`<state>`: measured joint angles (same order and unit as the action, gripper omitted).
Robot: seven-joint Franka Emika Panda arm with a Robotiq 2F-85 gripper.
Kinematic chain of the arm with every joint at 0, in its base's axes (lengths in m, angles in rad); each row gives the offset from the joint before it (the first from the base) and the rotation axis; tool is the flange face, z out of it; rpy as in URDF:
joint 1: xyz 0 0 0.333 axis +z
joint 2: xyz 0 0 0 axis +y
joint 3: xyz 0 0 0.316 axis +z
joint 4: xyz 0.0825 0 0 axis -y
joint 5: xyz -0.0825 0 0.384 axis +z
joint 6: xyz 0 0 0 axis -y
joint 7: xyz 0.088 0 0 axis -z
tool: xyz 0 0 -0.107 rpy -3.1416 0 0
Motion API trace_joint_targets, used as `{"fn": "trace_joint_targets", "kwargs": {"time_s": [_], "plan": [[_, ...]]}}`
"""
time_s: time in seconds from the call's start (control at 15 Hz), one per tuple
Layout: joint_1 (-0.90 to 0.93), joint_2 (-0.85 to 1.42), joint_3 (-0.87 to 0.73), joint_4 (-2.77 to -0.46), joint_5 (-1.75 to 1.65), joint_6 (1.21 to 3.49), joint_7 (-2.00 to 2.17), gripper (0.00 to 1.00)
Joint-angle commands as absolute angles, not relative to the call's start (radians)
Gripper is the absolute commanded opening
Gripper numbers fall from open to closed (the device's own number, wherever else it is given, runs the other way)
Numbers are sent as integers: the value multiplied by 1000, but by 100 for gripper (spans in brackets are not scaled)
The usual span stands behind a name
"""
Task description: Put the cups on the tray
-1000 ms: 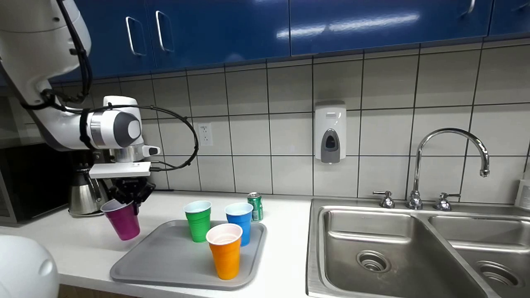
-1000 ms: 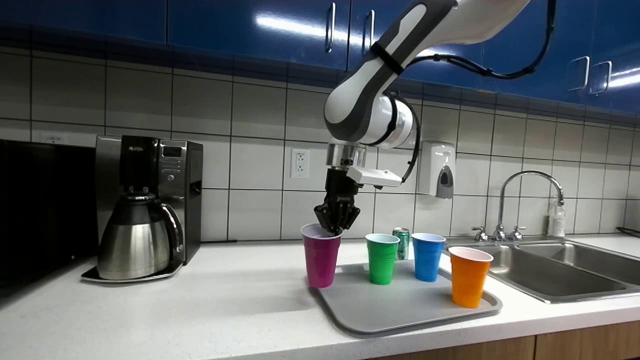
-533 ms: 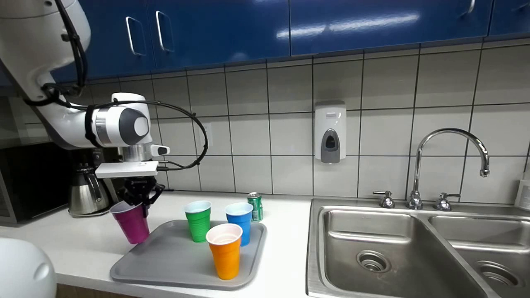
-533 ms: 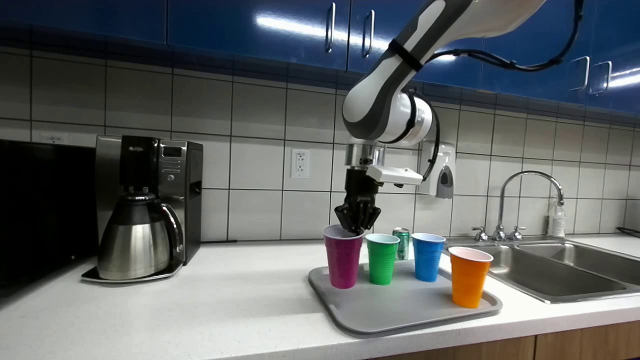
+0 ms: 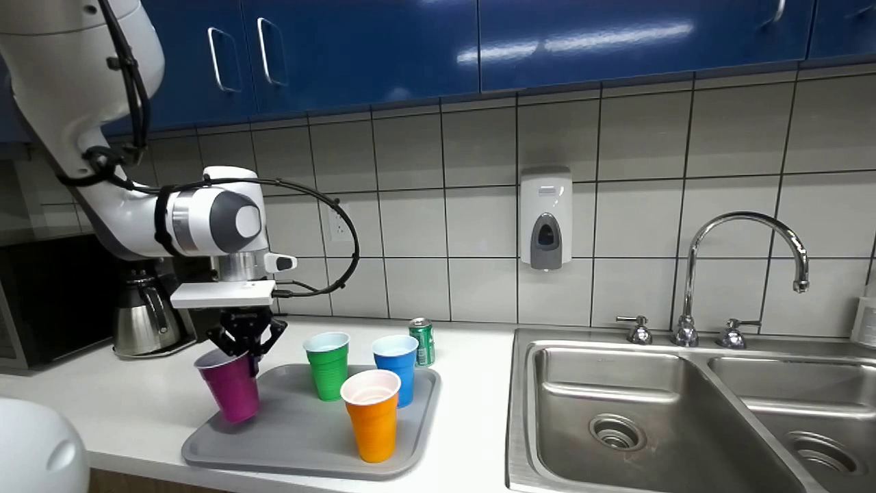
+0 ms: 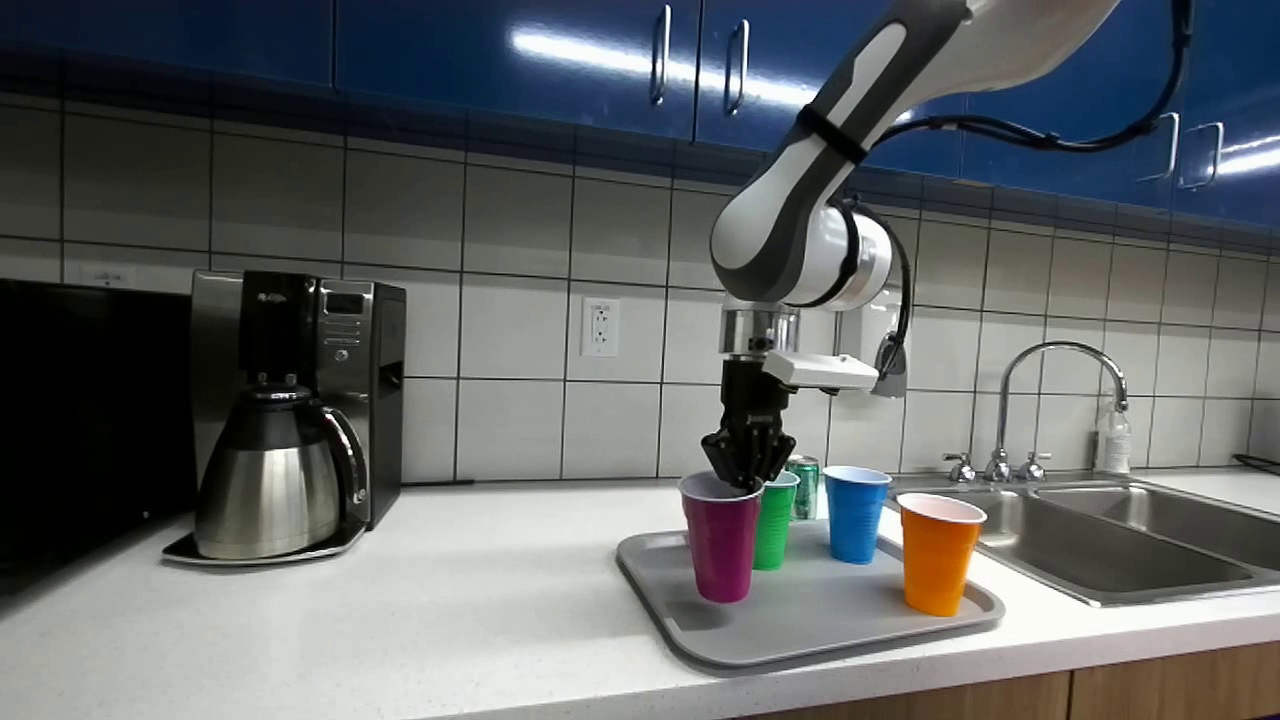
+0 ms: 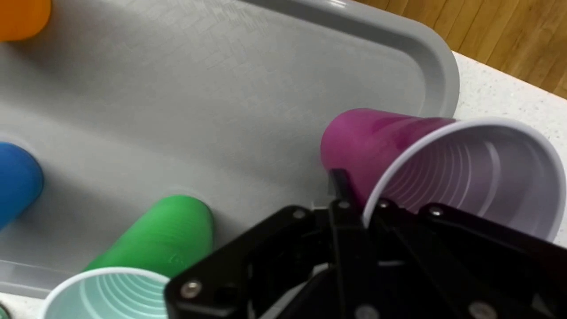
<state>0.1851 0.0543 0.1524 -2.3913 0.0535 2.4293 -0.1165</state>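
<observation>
The purple cup [image 5: 231,392] hangs tilted over the left part of the grey tray [image 5: 294,441], its base close above the surface. My gripper [image 5: 253,368] is shut on its rim; in the wrist view one finger [image 7: 340,184] lies along the outside of the purple cup [image 7: 367,139], while the other goes inside and its tip is hidden. On the tray stand the green cup [image 5: 328,373], the blue cup [image 5: 406,376] and, nearer the front, the orange cup [image 5: 374,424]. In an exterior view the purple cup [image 6: 722,550] partly covers the green cup [image 6: 775,530].
A green can [image 5: 424,346] stands behind the blue cup, just off the tray. The coffee pot [image 6: 268,490] is on the counter near the wall. A steel sink [image 5: 520,411] with a tall faucet [image 5: 690,274] lies to the right of the tray.
My gripper has carried the purple cup from beside the tray's left edge to above the tray, and lowered it in the last half second. The green, blue and orange cups have stayed put.
</observation>
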Motion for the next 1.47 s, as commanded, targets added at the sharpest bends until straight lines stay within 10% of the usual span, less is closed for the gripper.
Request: {"fn": "trace_joint_targets", "kwargs": {"time_s": [0.0, 0.93, 1.0, 1.4], "plan": [[166, 44, 153, -2415, 84, 2460, -151, 0], [154, 86, 151, -2418, 124, 2475, -214, 0], [155, 90, 151, -2416, 115, 2469, -210, 27], [159, 87, 154, -2416, 98, 2456, -192, 63]]}}
